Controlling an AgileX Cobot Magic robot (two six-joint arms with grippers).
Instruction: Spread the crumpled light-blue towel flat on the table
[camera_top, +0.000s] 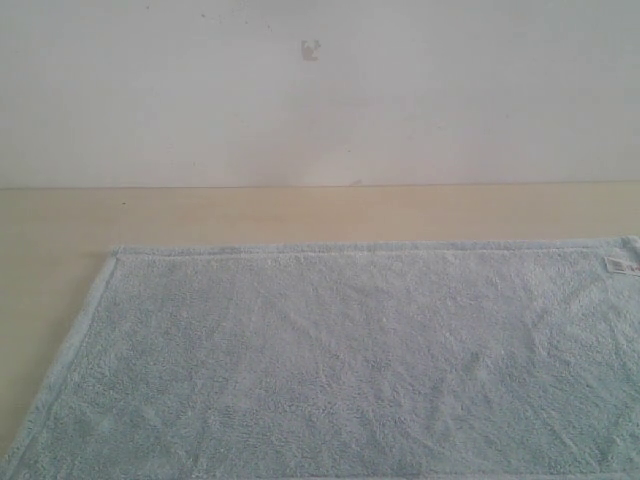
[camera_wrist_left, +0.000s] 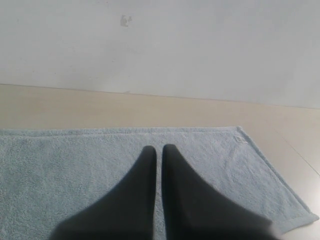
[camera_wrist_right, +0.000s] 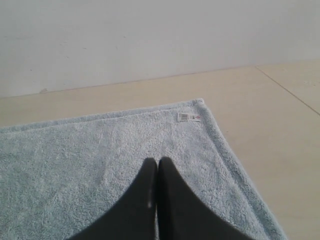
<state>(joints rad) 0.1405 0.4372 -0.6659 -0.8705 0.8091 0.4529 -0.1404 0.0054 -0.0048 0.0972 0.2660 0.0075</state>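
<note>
The light-blue towel lies spread flat on the beige table, its hemmed far edge straight and its white label at the far right corner. Neither gripper shows in the exterior view. In the left wrist view my left gripper hovers above the towel, its black fingers nearly together with a thin slit and nothing held. In the right wrist view my right gripper is shut, empty, above the towel near the label.
A white wall with a small mark rises behind the table. Bare table runs beyond the towel's far edge and past its right side; a seam line crosses the table at the right.
</note>
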